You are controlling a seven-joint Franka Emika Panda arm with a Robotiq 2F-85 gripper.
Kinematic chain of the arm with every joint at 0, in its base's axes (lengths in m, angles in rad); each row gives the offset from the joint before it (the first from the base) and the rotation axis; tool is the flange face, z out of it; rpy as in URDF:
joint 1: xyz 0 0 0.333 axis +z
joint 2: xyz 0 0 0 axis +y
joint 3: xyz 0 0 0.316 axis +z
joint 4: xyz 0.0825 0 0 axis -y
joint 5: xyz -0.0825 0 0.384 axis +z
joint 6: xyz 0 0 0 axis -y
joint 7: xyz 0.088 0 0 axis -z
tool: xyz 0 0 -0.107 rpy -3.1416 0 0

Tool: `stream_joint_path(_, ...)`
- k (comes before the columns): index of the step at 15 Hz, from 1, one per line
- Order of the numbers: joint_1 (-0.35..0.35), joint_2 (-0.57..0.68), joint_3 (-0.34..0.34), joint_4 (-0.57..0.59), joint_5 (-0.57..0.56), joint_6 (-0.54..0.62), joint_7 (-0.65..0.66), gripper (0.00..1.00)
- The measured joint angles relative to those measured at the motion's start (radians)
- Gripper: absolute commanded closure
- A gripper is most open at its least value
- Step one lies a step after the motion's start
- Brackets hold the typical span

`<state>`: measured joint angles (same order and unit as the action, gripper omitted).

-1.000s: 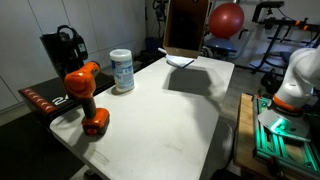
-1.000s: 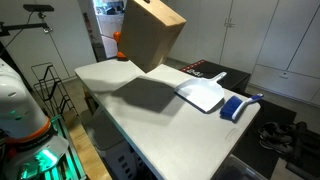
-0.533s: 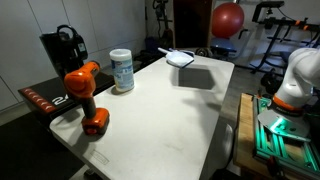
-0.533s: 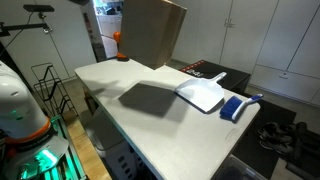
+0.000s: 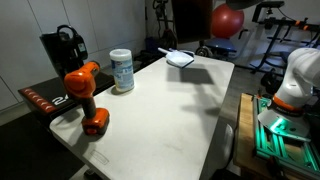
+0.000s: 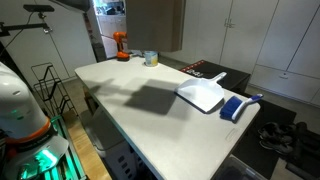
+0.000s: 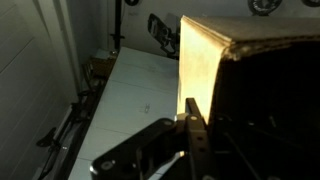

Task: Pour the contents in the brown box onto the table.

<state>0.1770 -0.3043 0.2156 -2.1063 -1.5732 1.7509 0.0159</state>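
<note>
The brown cardboard box (image 6: pixel 155 24) hangs high over the white table (image 6: pixel 125 115), its top cut off by the frame edge. In an exterior view it is a dark shape (image 5: pixel 187 20) at the top edge, above the table's far end. In the wrist view its tan side (image 7: pixel 203 65) and dark inside fill the right half. My gripper (image 7: pixel 198 122) is shut on the box wall, with one finger (image 7: pixel 191 128) outside it and the other hidden inside. The box casts a shadow on the table (image 6: pixel 150 98). I see no contents in the box.
An orange drill (image 5: pixel 85 92) and a white canister (image 5: pixel 122 70) stand near one table edge; both also show in an exterior view at the far end, the drill (image 6: pixel 120 45) beside the canister (image 6: pixel 150 58). A white dustpan (image 6: pixel 203 95) and a blue brush (image 6: pixel 236 107) lie by another edge.
The box has risen and turned from tilted to nearly level, moving mostly out of the frame top. Its shadow on the table has shifted and shrunk.
</note>
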Motion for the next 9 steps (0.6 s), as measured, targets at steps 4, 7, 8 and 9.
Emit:
stream_joint_path(4,0.012,-0.015,0.007,-0.046,-0.169,0.004,0.005,0.99)
stream_joint_path(7,0.016,-0.026,0.018,-0.072,-0.249,-0.017,0.039,0.95)
stream_joint_path(8,0.017,-0.027,0.021,-0.076,-0.252,-0.021,0.045,0.95)
stream_joint_path(9,0.017,-0.028,0.023,-0.078,-0.253,-0.023,0.047,0.95)
